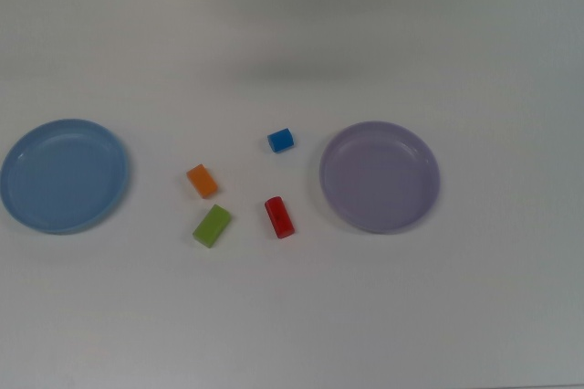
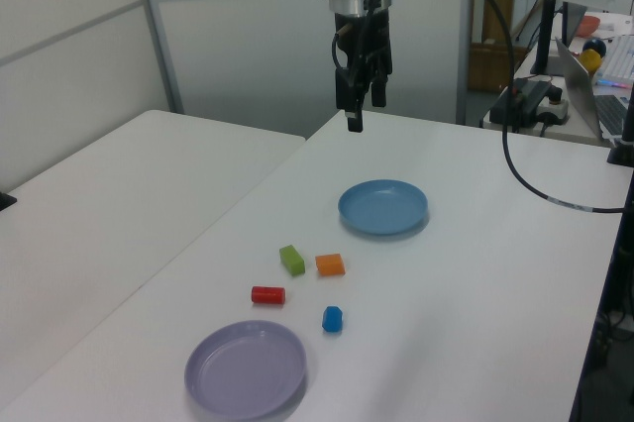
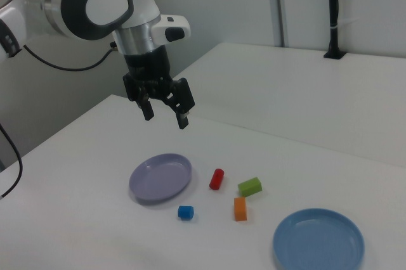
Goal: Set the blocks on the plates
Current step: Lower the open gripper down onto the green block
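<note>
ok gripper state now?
Gripper: open, holding nothing, up in the air above the table.

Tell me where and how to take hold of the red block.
Grip the red block across its two long sides at mid-length, coming straight down from above with the open gripper. It lies flat on the table, clear space on every side, and the narrow width should fit between the fingers. Turn the gripper to match its slight slant.

gripper (image 3: 165, 110) outside top view; arm base perhaps cropped.
</note>
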